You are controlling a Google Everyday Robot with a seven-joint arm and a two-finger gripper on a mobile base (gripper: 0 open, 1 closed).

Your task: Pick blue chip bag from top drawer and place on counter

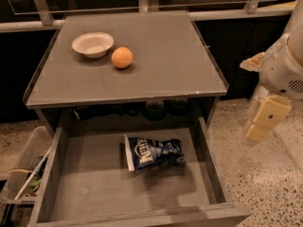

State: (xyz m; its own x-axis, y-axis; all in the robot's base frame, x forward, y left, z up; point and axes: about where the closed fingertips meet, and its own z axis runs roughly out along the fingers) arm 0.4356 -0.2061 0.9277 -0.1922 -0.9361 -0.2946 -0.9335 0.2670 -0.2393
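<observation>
The blue chip bag (pixel 154 152), dark navy and crinkled with white lettering, lies flat near the middle of the open top drawer (pixel 85 193), a little toward the back. The drawer is pulled out below the grey counter (pixel 161 65). My gripper (pixel 262 121) hangs at the right, beyond the drawer's right wall and above counter height. It points down over the speckled floor, well apart from the bag, and nothing shows in it.
A white bowl (pixel 93 44) and an orange (pixel 122 57) sit on the counter's back left. A clear plastic bin (pixel 23 171) with odds and ends stands left of the drawer. A metal rail (pixel 42 4) runs behind the counter.
</observation>
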